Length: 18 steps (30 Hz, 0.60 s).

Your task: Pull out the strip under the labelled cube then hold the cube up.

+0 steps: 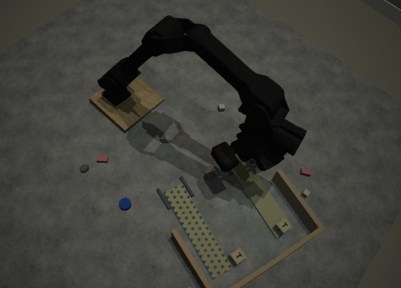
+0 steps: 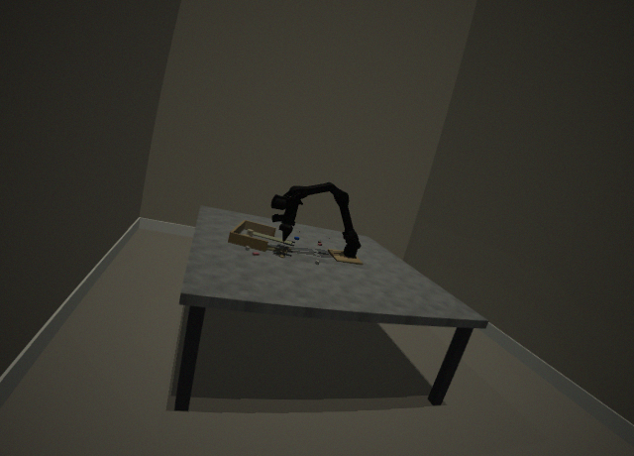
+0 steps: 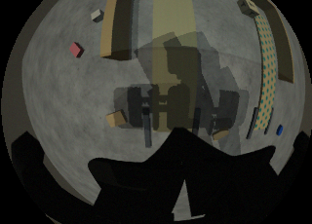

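A plain yellow strip (image 1: 272, 210) (image 3: 173, 19) lies flat inside the wooden walls, its near end between two dark bars. A cube marked T (image 1: 284, 225) rests on its far end. A teal-dotted strip (image 1: 198, 228) (image 3: 269, 63) lies to the left in the top view, also with two dark bars at its near end. Another cube marked T (image 1: 237, 255) (image 3: 249, 7) stands at the right edge of its far end. My gripper (image 2: 284, 240) (image 3: 177, 131) is shut and empty, pointing down above the yellow strip's near end. The arm hides its fingertips in the top view.
The wooden wall (image 1: 275, 258) (image 3: 111, 29) surrounds the far ends of the strips on three sides. Tan blocks (image 3: 116, 119) lie near the yellow strip's dark bars. Red blocks (image 1: 306, 172) (image 3: 76, 50), small white cubes (image 1: 221, 107) (image 3: 97, 15) and a blue disc (image 1: 124, 203) (image 3: 280, 130) lie outside.
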Available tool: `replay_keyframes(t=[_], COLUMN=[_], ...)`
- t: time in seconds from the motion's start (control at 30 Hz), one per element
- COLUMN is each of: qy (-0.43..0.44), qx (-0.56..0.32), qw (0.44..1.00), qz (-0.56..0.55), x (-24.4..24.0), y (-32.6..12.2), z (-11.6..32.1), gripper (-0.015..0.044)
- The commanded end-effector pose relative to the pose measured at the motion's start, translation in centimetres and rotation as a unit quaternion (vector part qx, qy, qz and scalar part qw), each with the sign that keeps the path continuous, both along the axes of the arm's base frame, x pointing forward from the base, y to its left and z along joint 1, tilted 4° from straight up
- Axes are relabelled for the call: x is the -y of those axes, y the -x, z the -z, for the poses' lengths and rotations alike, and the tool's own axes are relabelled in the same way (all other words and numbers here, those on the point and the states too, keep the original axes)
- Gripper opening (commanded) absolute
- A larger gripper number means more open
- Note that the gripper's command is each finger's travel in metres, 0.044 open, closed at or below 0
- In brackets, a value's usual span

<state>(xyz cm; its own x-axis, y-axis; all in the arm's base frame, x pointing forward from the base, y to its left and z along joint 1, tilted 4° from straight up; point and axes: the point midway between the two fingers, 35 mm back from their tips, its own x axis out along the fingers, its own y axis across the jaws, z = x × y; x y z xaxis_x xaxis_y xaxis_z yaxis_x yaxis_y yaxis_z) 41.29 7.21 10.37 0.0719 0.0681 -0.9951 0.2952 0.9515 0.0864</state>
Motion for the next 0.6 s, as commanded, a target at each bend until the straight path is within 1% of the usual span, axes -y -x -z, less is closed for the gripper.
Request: replay_keyframes(t=[0.0, 0.57], qy=[0.002, 0.002], qx=[-0.004, -0.004], qw=[1.000, 1.000], qz=[0.002, 0.002], x=[0.0, -0.3], y=[0.0, -0.2], z=[0.8, 3.6], gripper=[0.0000, 0.0000])
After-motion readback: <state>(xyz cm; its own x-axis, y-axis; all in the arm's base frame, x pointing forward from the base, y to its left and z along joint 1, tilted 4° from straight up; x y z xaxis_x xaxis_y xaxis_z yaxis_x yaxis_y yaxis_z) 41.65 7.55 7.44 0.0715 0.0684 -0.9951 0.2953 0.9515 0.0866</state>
